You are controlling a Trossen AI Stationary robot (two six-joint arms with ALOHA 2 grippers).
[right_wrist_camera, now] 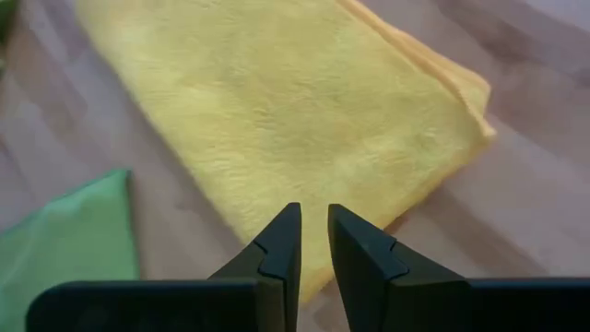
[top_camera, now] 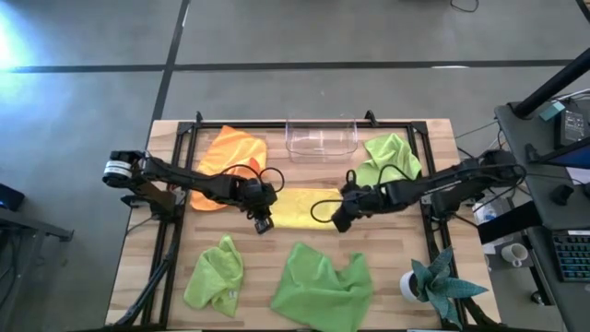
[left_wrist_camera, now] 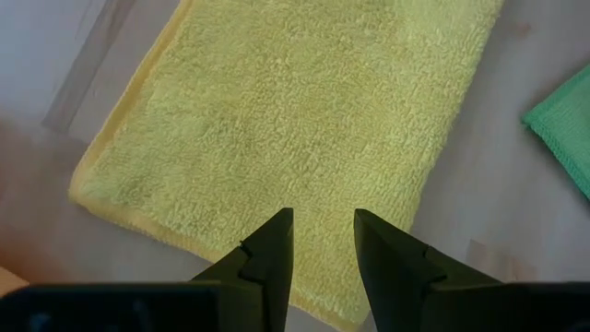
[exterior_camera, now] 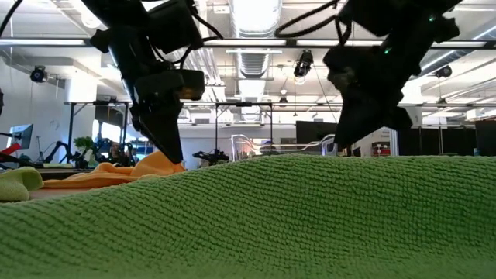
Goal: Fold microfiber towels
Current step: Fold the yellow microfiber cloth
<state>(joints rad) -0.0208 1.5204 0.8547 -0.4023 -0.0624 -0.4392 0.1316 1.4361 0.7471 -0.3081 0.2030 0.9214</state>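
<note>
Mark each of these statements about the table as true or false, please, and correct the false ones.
1. The yellow towel lies folded and flat between the two grippers. True.
2. The left gripper holds the orange towel. False: its fingers are apart over the yellow towel and hold nothing; the orange towel lies behind that arm.
3. The clear bin has a towel inside. False: it looks empty.
4. The right gripper is above the yellow towel's edge, with nothing between its fingers. True.
5. Three lime green towels are folded. False: all three lie crumpled.
</note>
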